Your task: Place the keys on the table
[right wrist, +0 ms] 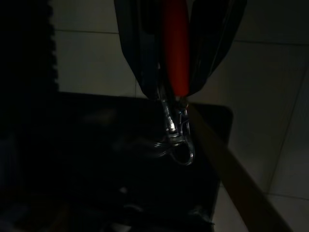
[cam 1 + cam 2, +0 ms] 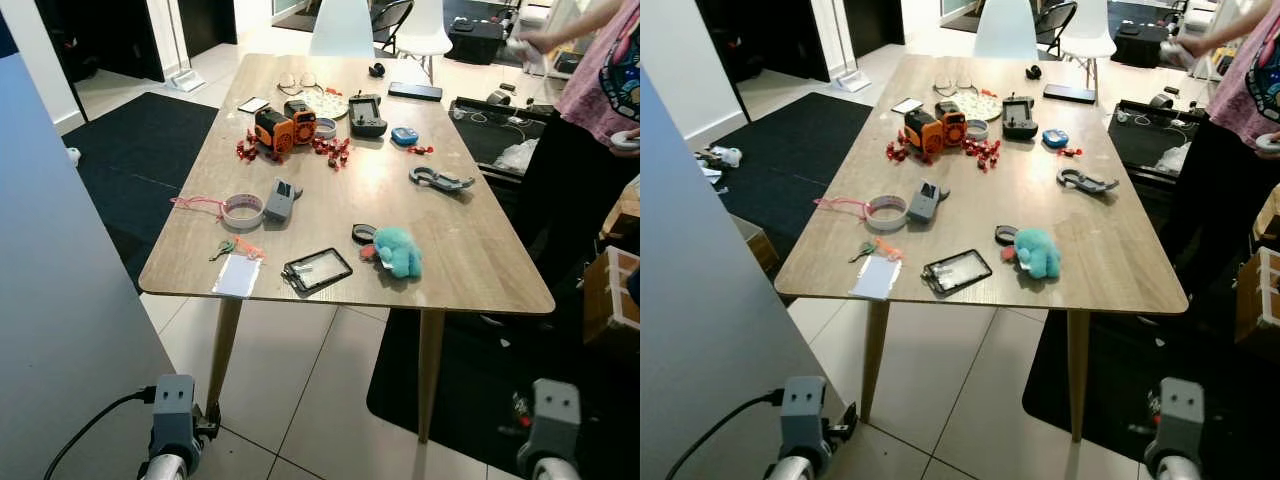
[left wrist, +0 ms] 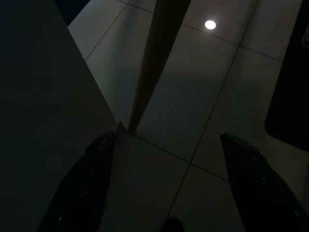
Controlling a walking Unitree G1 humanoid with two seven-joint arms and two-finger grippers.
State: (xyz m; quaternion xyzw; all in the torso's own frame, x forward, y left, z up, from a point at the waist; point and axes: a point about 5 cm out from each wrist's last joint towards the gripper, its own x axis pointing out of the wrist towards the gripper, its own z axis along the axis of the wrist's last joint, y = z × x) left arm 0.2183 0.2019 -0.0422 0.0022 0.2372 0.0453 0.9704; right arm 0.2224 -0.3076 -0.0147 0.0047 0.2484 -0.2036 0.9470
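R gripper (image 1: 176, 92) is pinched tight on the keys (image 1: 177, 137) — red fob between the black fingers, metal ring and clip dangling below the tips, over dark mat and tile, a table leg slanting by. L gripper (image 3: 169, 183) spread wide, nothing in it, hanging over floor tile next to a table leg (image 3: 154, 63). Head cam: both arms low w/ wrists at the bottom edge, short of the table (image 2: 480, 260). On the table: tape roll (image 2: 242, 210), phone (image 2: 317, 269), teal plush (image 2: 399, 251), orange robot toy (image 2: 284, 127), another small key set w/ white card (image 2: 237, 272) nr the front-left edge. A person (image 2: 600, 90) stands at the far right side.
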